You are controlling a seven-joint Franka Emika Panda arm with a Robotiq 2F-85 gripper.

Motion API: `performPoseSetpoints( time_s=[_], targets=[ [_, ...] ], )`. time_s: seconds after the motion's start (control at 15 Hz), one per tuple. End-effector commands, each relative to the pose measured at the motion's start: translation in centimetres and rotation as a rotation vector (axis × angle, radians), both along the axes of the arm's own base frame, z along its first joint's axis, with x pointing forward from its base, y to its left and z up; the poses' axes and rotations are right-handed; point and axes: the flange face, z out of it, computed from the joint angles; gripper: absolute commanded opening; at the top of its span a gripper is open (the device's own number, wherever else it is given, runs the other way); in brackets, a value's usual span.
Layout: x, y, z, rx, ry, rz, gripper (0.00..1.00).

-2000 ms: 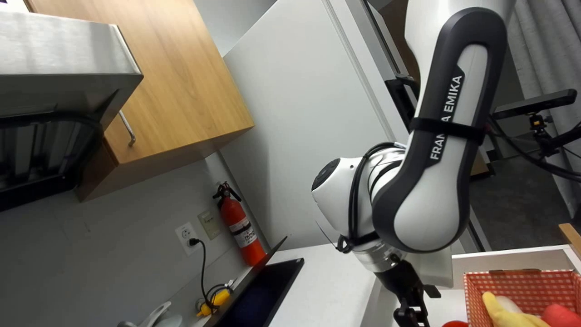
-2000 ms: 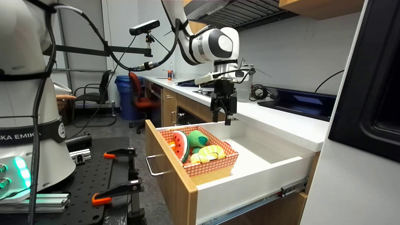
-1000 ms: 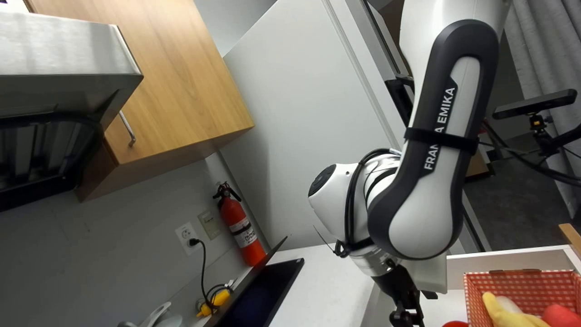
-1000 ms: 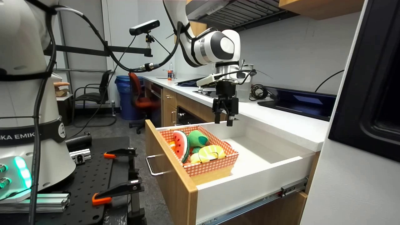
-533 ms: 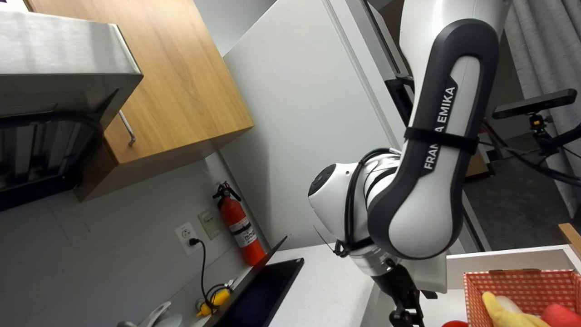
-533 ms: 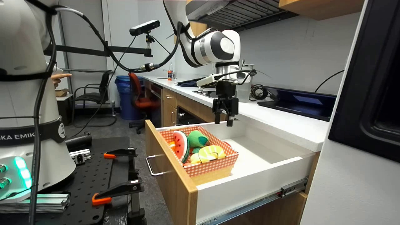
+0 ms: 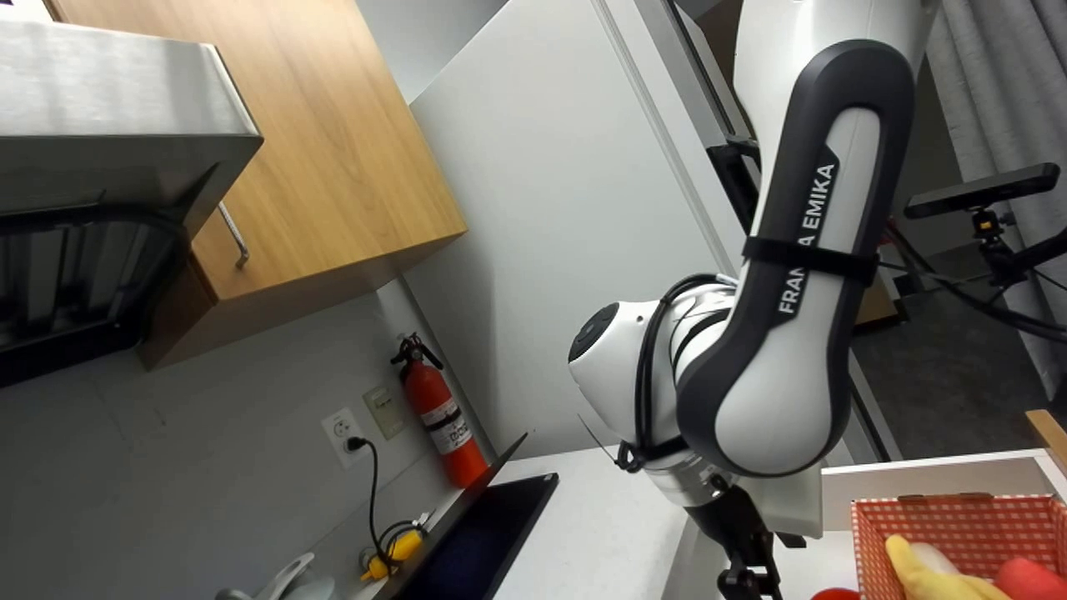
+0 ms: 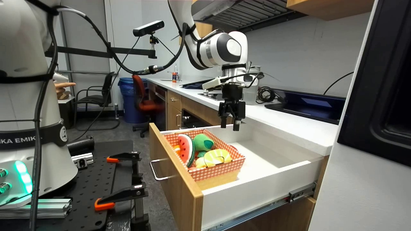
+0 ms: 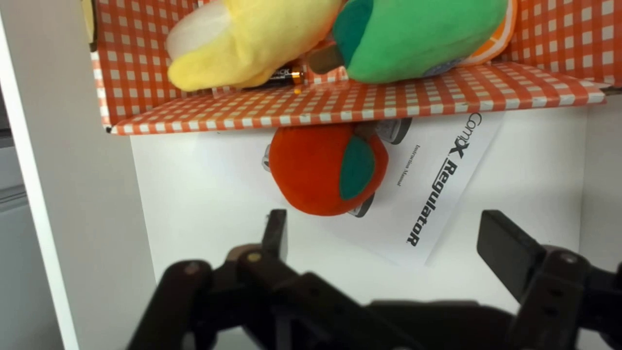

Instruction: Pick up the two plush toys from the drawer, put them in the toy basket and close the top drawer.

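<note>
My gripper is released, fingers spread wide, lower L and lower R of the wrist view. In an ext. view my arm reaches in from top ctr, wrist bent, gripper pointing straight down over the pulled-out top drawer.

Count: 1 red plush, ctr of wrist view, on the white drawer floor, apart from my fingers, overlapping 1 printed sheet, just outside 1 checked basket. Basket's in the drawer too; in it 1 green plush top R of wrist view, 1 yellow plush top ctr-L, 1 watermelon slice just below ctr of an ext. view. Full toy count unclear.

In an ext. view: white counter R of ctr w/ 1 dark laptop-like thing, 1 blue bin L of ctr, 2 clamps at a black table lower L. In an ext. view: 1 range hood upper L, 1 fire extinguisher lower ctr-L.
</note>
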Motion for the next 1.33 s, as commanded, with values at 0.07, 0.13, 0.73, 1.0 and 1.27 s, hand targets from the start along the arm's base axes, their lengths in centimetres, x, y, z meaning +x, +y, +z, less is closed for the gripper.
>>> performPoseSetpoints(
  time_s=[0.07, 0.13, 0.73, 1.0, 1.27],
  targets=[
    [0.4, -2.1, -1.3, -0.005, 0.02, -0.038, 1.0],
    [0.5, -2.6, -1.6, -0.006, 0.025, -0.046, 1.0],
    [1.3, -3.1, -5.5, 0.014, 0.086, -0.059, 1.0],
    [2.1, -3.5, -7.1, 0.02, 0.101, -0.078, 0.98],
    [2.8, -3.0, -8.1, 0.031, 0.115, -0.107, 0.92]
  ],
)
